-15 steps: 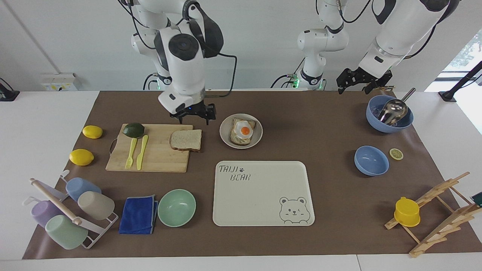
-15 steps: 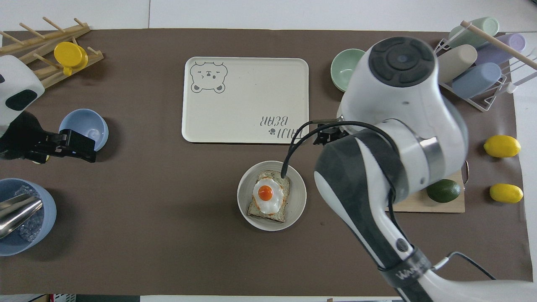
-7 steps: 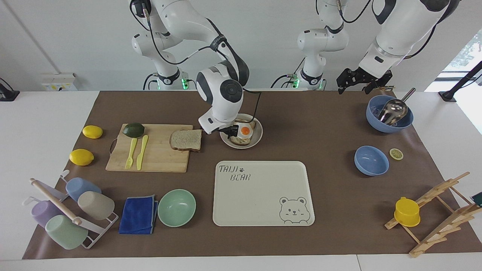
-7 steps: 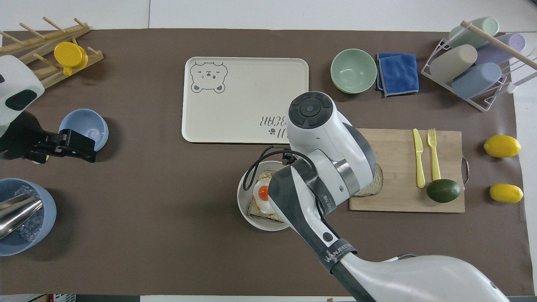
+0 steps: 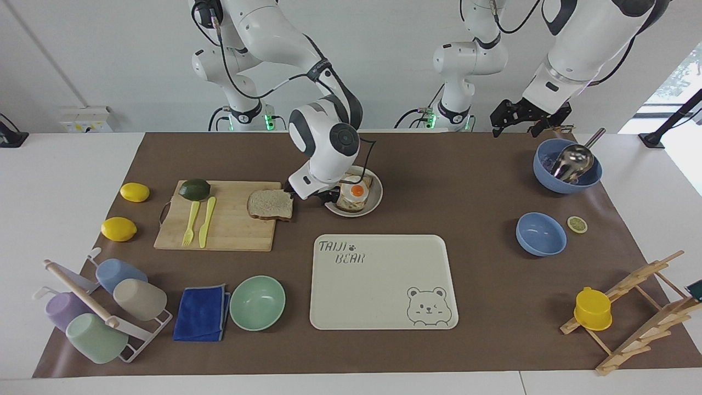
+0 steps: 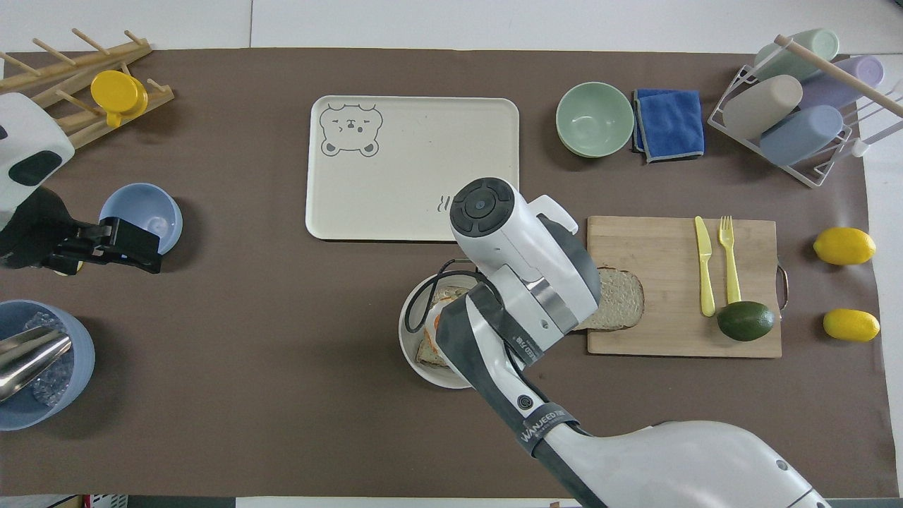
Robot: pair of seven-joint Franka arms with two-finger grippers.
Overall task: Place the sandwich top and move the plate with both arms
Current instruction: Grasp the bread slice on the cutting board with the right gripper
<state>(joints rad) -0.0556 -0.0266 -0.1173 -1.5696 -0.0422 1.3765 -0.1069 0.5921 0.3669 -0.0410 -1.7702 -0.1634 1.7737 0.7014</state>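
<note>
Nearby, cutting board (image 5: pixel 219 216) beside plate (image 5: pixel 373 204)

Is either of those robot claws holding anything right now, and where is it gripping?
Nothing is held. The right gripper is low between the sandwich top and the plate; the left gripper waits open, empty.

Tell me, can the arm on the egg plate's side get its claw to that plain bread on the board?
Probably yes: the right claw hangs open, low between the plate and the sandwich top, which lies uncovered at the cutting board's edge.

Right pincer (image 5: pixel 321 196) behind its wrist
</note>
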